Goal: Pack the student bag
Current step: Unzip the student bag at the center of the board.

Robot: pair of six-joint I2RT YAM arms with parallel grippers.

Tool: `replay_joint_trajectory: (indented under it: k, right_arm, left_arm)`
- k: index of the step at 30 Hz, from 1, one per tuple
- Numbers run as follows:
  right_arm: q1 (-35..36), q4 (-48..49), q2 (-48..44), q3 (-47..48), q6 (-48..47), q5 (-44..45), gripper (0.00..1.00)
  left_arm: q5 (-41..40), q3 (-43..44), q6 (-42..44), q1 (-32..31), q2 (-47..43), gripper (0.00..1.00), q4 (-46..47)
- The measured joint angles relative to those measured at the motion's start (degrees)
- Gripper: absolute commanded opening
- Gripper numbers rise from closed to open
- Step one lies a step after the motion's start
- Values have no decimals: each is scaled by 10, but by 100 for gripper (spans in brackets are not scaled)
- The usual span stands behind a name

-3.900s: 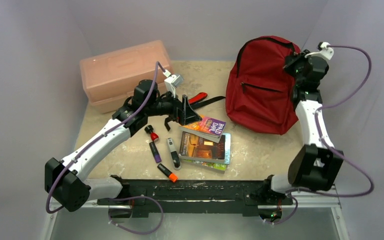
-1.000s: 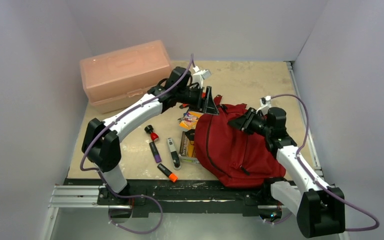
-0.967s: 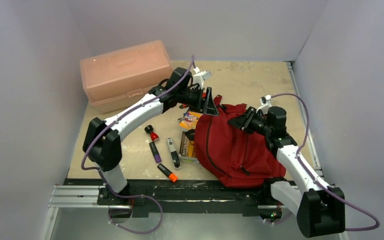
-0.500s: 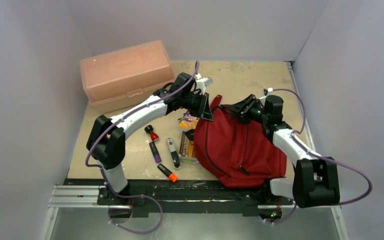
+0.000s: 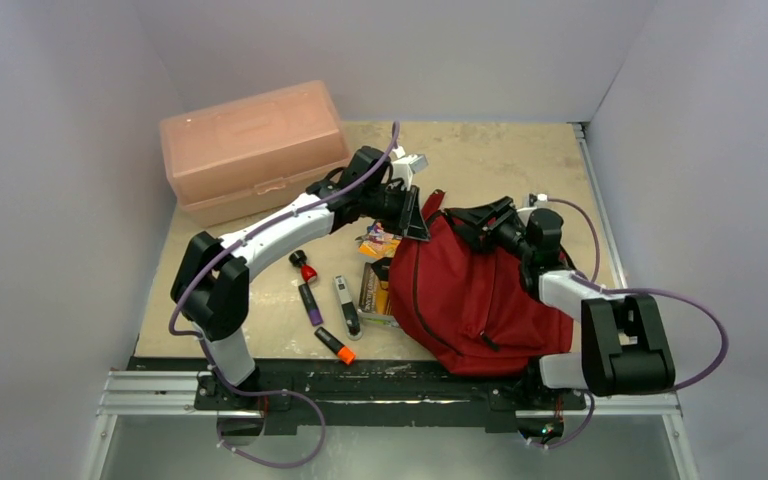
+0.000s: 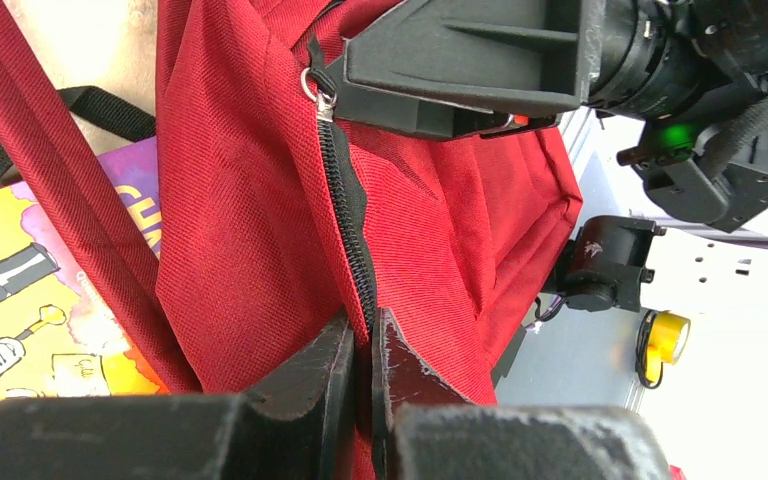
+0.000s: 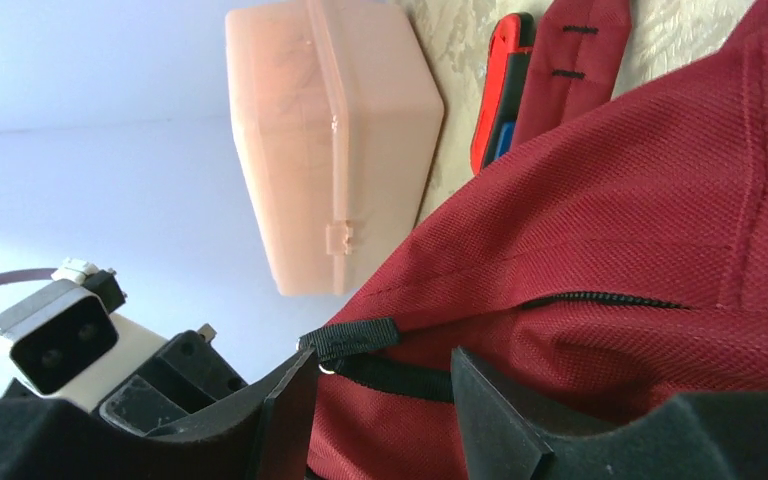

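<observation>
Since four seconds back, the backpack [image 5: 480, 290] has slid from the far corner to under both grippers, covering the books [image 5: 375, 290]. The left gripper [image 6: 365, 330] pinches its zipper seam. The right gripper [image 7: 380, 375], spread, straddles the pull tab [image 7: 350, 340]. Soft, floppy cloth, so grip seam and tab. The box [image 5: 250, 150] crowds the left gripper, with bare tabletop [image 5: 500, 160] beyond the right.

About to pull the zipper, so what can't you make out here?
Books: top view, mostly under the student bag.
Its inside: all views, fabric covers it.
</observation>
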Motion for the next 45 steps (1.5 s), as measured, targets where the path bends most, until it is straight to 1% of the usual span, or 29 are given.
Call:
replay_joint_trajectory:
  k: [3,8,12,14,18,25,29,33,38,41,45]
  right_arm:
    - [0,50,18,-19,39,1,47]
    - [0,122,27,-33,85,2,46]
    - [0,152,30,-33,97,3,38]
    - [0,167,37,-33,101,3,36]
    - [0,194,61,-33,112,2,36]
    - [0,241,94,-37,140,2,40]
    - [0,244,94,-51,146,7,45]
    - [0,225,93,-52,140,16,46]
    - [0,230,98,-50,139,16,43]
    - [0,248,122,-41,142,13,41]
    - [0,294,165,-33,160,11,35]
  left_arm:
    - [2,-3,0,0,0,3,5]
    - [4,-3,0,-1,0,3,8]
    - [5,-3,0,-3,0,3,10]
    - [6,-3,0,-4,0,3,11]
    - [7,-3,0,-4,0,3,13]
    - [7,-3,0,-5,0,2,13]
    - [7,-4,0,-7,0,2,14]
    - [7,-4,0,-7,0,2,14]
    - [7,-4,0,-7,0,2,14]
    - [6,-4,0,-8,0,2,16]
    - [6,-4,0,-8,0,2,16]
